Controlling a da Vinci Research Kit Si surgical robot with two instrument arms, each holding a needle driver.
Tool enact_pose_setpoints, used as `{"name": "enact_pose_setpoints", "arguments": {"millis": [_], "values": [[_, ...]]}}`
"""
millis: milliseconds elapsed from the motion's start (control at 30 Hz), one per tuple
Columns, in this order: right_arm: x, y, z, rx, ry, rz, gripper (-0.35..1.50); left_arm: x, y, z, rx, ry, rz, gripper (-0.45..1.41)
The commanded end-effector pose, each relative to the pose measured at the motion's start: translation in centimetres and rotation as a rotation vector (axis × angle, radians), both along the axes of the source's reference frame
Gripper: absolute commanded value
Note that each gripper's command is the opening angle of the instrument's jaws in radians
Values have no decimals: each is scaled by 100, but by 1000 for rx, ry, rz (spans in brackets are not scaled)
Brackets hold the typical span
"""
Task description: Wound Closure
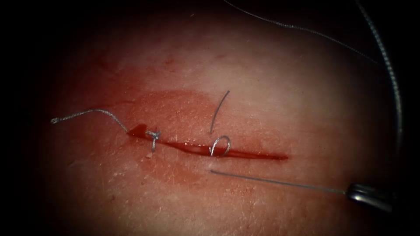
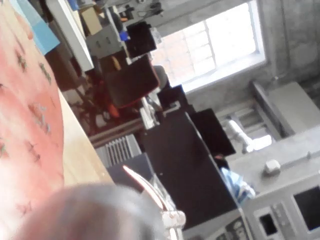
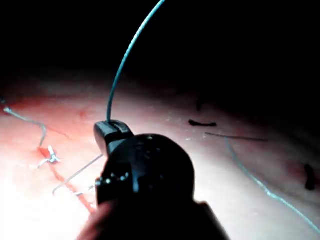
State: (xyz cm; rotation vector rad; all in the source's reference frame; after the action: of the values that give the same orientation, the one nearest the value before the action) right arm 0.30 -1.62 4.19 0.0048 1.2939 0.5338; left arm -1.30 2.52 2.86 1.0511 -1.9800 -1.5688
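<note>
In the endoscope view, one cut [image 1: 210, 150] is seen running across the tissue [image 1: 262, 87], with red fluid [image 1: 170, 109] spread around it. One tied knot [image 1: 153, 136] sits near the cut's left end, a frayed tail of thread [image 1: 87, 113] trailing from it toward the tissue's left edge. One loop of thread [image 1: 221, 145] stands at the cut's middle. A thin curved piece [image 1: 218, 111] lies just above it; this is the needle. The right tool [image 1: 369, 196] is clamped on a taut strand [image 1: 275, 180] near the tissue's lower right edge. In the left wrist view, the left tool's jaws cannot be made out. In the right wrist view, the right tool [image 3: 112, 131] is closed on a strand [image 3: 130, 50].
</note>
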Motion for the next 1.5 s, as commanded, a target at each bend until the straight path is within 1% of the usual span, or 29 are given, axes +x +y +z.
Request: {"name": "enact_pose_setpoints", "arguments": {"millis": [33, 200, 233, 433, 533, 633, 667, 700, 767, 800, 833, 867, 933, 967, 1067, 1100, 1167, 1233, 1267, 1300, 1367, 1400, 1433, 1467, 1500], "values": [[-17, 19, -18, -19, -8, 24, -35, 0, 10, -12, -8, 0, -1, -45], [-49, 26, -35, -41, -37, 49, -35, -5, 6, -10, -8, 15, 11, -45], [-62, 28, -42, -49, -40, 56, -35, -7, 4, -9, -8, 22, 16, -45], [-97, 36, -64, -60, -59, 80, -35, -17, -5, -2, 3, 42, 41, -45], [-106, 38, -70, -67, -71, 83, -35, -25, -12, 6, 6, 67, 63, -45], [-113, 40, -76, -73, -60, 86, -35, -35, -21, 17, 8, 101, 92, -45], [-116, 40, -79, -71, -62, 86, -35, -43, -29, 25, 10, 108, 97, -45], [-116, 40, -79, -71, -62, 86, -35, -43, -29, 25, 10, 108, 97, -45], [-114, 37, -78, -89, -67, 82, -35, -53, -39, 35, 9, 116, 101, -45], [-111, 38, -78, -110, -72, 72, -10, -56, -42, 38, 8, 126, 106, -45], [-108, 37, -77, -110, -69, 69, 39, -59, -44, 40, 8, 135, 112, -45], [-105, 37, -77, -127, -75, 66, 79, -61, -46, 42, 14, 141, 119, -45], [-99, 35, -77, -151, -61, 95, 120, -67, -51, 46, 18, 156, 131, -45], [-94, 32, -79, -167, -46, 150, 143, -75, -60, 53, 25, 188, 155, -45], [-85, 21, -84, -175, -2, 201, 145, -89, -79, 72, 31, 272, 215, -45], [-76, 7, -91, -140, 15, 226, 143, -100, -101, 95, 30, 348, 267, -45], [-68, -3, -98, -112, 34, 229, 137, -112, -125, 123, 23, 404, 306, -45], [-59, -11, -106, -50, 67, 238, 127, -121, -144, 147, -39, 447, 340, -45], [-55, -13, -110, -33, 72, 244, 125, -127, -156, 162, -107, 468, 372, -45], [-49, -13, -114, 6, 84, 260, 121, -132, -163, 173, -148, 463, 397, -45], [-39, -8, -119, 70, 100, 283, 116, -141, -177, 191, -269, 443, 451, -45], [-31, -3, -122, 124, 121, 309, 110, -148, -182, 200, -347, 444, 468, -45], [-19, 5, -125, 170, 147, 344, 100, -158, -185, 209, -455, 444, 486, -45], [-12, 10, -126, 231, 180, 374, 95, -164, -185, 213, -524, 443, 494, -45], [-3, 17, -127, 298, 214, 408, 95, -169, -184, 215, -568, 435, 503, -45]]}}
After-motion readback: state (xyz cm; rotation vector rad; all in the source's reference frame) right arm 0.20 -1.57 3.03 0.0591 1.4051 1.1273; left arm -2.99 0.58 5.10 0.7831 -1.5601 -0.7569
